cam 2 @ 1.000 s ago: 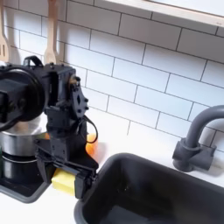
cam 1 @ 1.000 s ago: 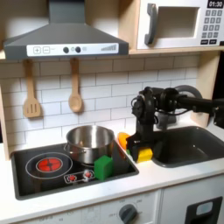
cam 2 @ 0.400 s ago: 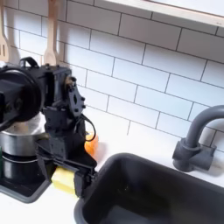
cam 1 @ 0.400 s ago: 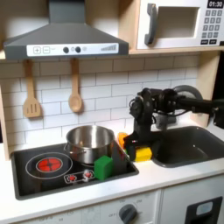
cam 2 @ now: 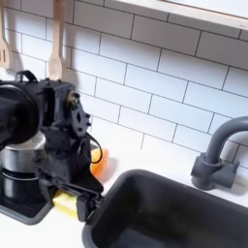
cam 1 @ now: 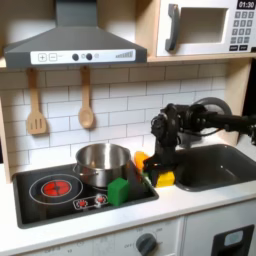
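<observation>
1. Evidently, the black robot gripper (cam 1: 160,172) stands low at centre frame in the first exterior view, at the strip of counter between the black cooktop (cam 1: 45,200) and the dark sink basin (cam 1: 215,165). In the second exterior view the gripper (cam 2: 70,194) sits at lower left.
2. Its jaws are clenched on a small yellow block (cam 2: 66,202), which lies at the counter surface beside the sink's edge; in the first exterior view the yellow block (cam 1: 163,178) shows just below the fingers.
3. Change noted: against the pictures a second ago, the arm has shifted only slightly, staying at about the same height.
4. Judgement: the block now appears to be resting on, or nearly on, the counter rather than held clear above it.
5. Surroundings: a silver steel pot (cam 1: 102,160), a green cube (cam 1: 119,190), an orange piece (cam 2: 98,166), and a grey tap (cam 2: 215,155).
</observation>
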